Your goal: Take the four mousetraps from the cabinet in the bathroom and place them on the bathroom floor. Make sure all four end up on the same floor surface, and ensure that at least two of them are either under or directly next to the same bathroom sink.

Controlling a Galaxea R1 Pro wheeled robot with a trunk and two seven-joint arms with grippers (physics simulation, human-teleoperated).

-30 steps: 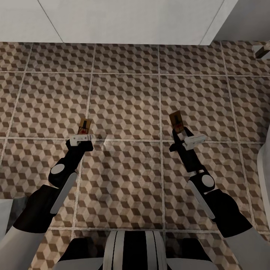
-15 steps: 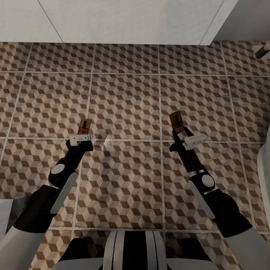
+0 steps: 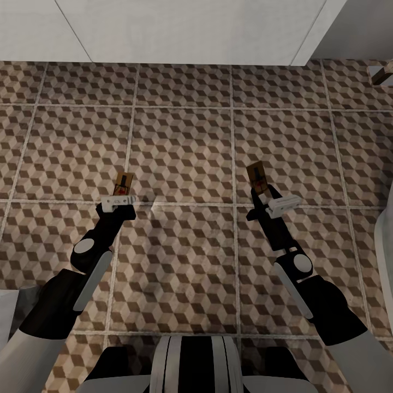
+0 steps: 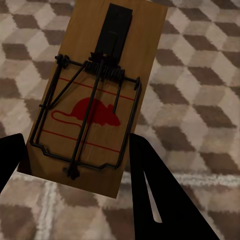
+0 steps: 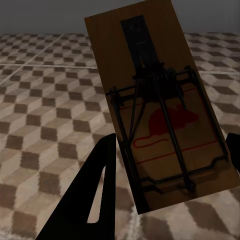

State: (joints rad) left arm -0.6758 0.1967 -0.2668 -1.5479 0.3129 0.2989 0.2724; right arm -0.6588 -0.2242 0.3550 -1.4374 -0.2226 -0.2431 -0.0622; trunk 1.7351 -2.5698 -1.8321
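Note:
Each gripper holds a mousetrap above the cube-patterned bathroom floor (image 3: pixel 180 153). My left gripper (image 3: pixel 121 195) is shut on one mousetrap (image 3: pixel 124 183), a tan board with a black spring bar and a red mouse print (image 4: pixel 95 95), its black fingers (image 4: pixel 150 200) pressing the board's long edges. My right gripper (image 3: pixel 260 192) is shut on a second mousetrap (image 3: pixel 256 176), seen close in the right wrist view (image 5: pixel 160 110), tilted with its far end raised. A white boxy vanity front (image 3: pixel 180 30) runs along the far edge of the tiles.
A white rounded edge (image 3: pixel 385 240) sits at the right border and a pale object (image 3: pixel 8 311) at the lower left. A small white and brown item (image 3: pixel 382 73) lies at the far right. Open tiles stretch between my arms and the vanity.

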